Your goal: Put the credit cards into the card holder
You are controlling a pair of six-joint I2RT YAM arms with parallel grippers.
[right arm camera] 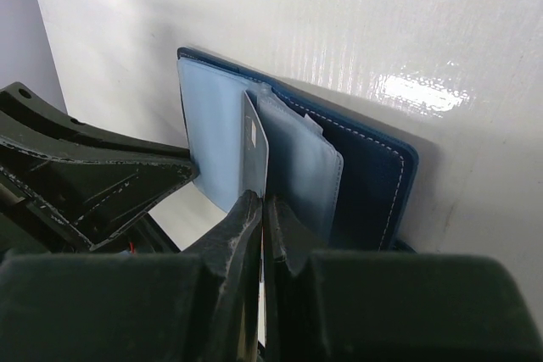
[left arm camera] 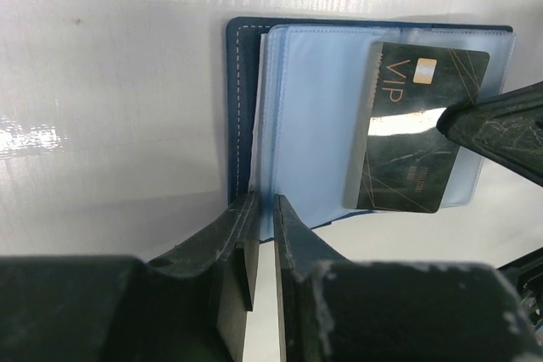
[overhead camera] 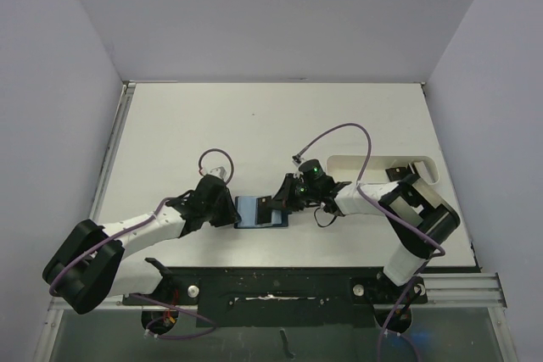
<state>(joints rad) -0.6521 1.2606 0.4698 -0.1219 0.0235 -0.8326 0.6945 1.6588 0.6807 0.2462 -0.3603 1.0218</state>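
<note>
Left fingers (left arm camera: 253, 214) narrow, pinching edge of card holder (left arm camera: 322, 108), open on desk (overhead camera: 254, 125). Right fingers (right arm camera: 254, 209) clamped on black credit card (left arm camera: 416, 142) over holder's light-blue pocket.

Navy card holder (left arm camera: 242, 108) open; black credit card (left arm camera: 407, 180) on its light-blue inside.

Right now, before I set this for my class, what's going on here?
Both arms meet at the open card holder lying on the table. The left tool pinches the holder's edge, apparently to steady it. The right tool grips a dark credit card marked VIP, edge-on, at a light blue inner pocket. Most of the card is uncovered, so it isn't seated yet.
</note>
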